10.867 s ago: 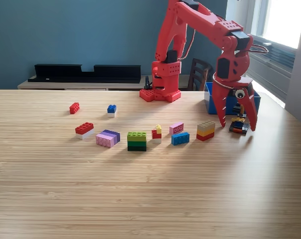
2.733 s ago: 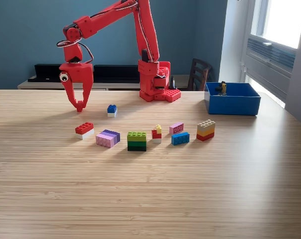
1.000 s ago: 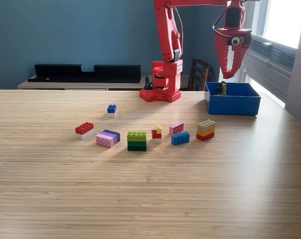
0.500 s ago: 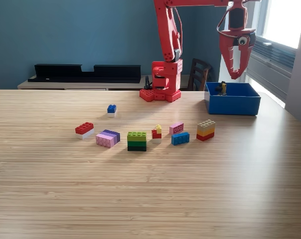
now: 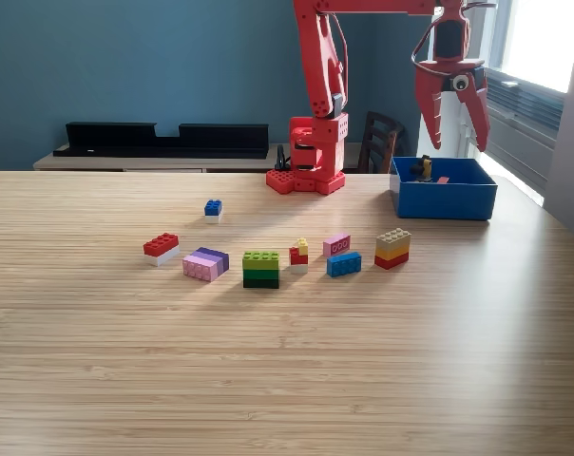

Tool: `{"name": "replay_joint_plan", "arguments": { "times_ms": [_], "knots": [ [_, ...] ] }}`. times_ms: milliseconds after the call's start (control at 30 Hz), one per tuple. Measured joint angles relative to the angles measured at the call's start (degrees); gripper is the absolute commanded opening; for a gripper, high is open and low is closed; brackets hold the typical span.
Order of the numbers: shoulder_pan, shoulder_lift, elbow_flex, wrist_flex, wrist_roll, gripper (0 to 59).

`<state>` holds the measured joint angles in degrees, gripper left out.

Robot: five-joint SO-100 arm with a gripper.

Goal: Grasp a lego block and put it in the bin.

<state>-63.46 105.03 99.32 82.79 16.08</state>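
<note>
Exterior view. The gripper (image 5: 455, 142) hangs above the bin (image 5: 444, 199), jaws spread wide and pointing down, with nothing between them. The bin sits at the table's (image 5: 287, 361) far right corner. Inside it, a small red block (image 5: 443, 179) shows just above the near wall, beside a dark and yellow piece (image 5: 423, 169) at the bin's left end.

Step in hand, as judged: release over the bin, with the drop apparently complete. To do it well, keep the jaws open and lift clear straight up before swinging away, so neither finger catches the bin wall. Confirm the block rests inside, not on the rim.

Arm pose: the base (image 5: 306, 179) stands at the far edge, left of the bin. The lower link rises upright; the upper link runs level toward the right along the top of the view. The wrist drops the gripper vertically over the bin's middle.

Other blocks remain mid-table, well apart from the bin.
</note>
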Motion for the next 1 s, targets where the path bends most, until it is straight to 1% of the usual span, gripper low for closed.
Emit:
{"name": "replay_joint_plan", "arguments": {
  "times_ms": [167,333,500,1000],
  "knots": [
    [8.2,0.0,0.0,0.0,-0.1,21.6],
    [20.1,0.0,-0.3,0.0,-0.5,20.9],
    [28.7,0.0,-2.1,0.0,-2.5,20.8],
    [40.0,0.0,-2.1,0.0,-6.5,21.1]
  ]
}}
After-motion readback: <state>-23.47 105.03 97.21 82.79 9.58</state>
